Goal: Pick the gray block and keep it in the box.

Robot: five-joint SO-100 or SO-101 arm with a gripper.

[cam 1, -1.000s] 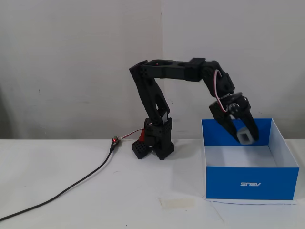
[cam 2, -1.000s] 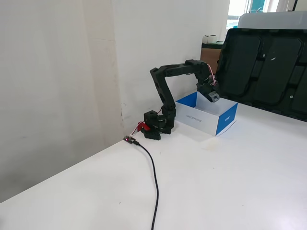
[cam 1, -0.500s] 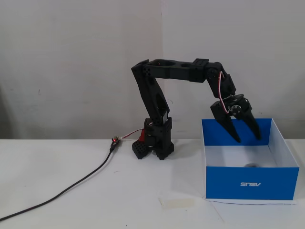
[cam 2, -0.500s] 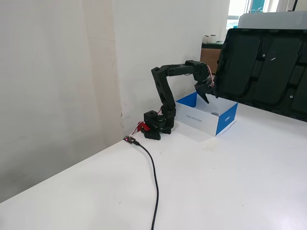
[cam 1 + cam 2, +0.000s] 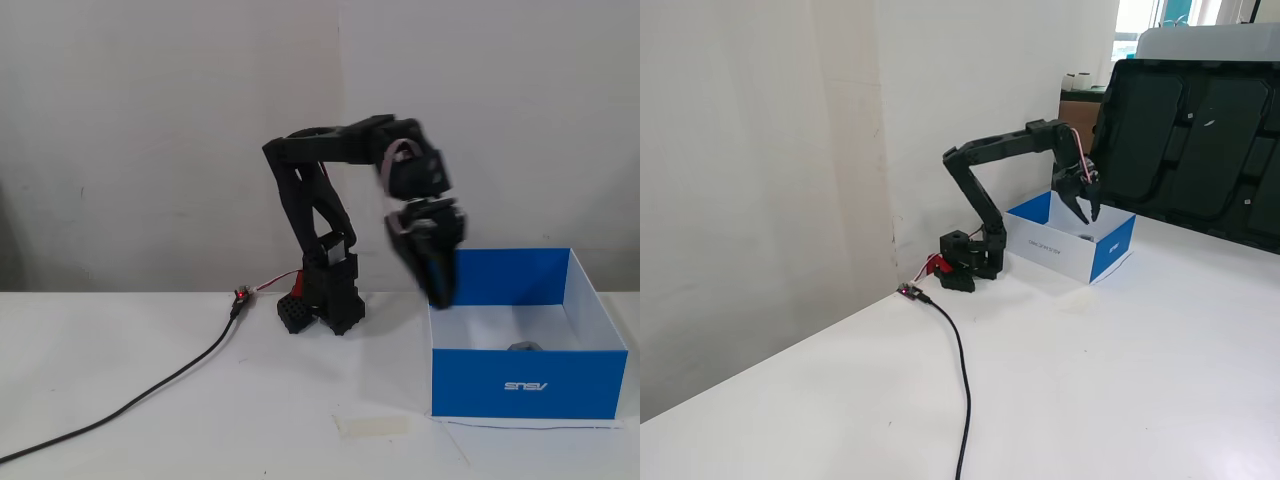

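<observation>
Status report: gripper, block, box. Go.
Gripper open, empty, hanging over the box. Block down inside the box, clear of the fingers. Nothing in the way.

White surface [image 5: 1120,380], smooth and bare in front. Plain pale wall [image 5: 150,130] right behind, a bit grubby, with a corner line [image 5: 883,130] running down in a fixed view. Big black panel [image 5: 1200,140] leaning at the far right. Bright window [image 5: 1135,20] up top, daylight coming in. Brown cardboard carton [image 5: 1077,108] below it.
</observation>
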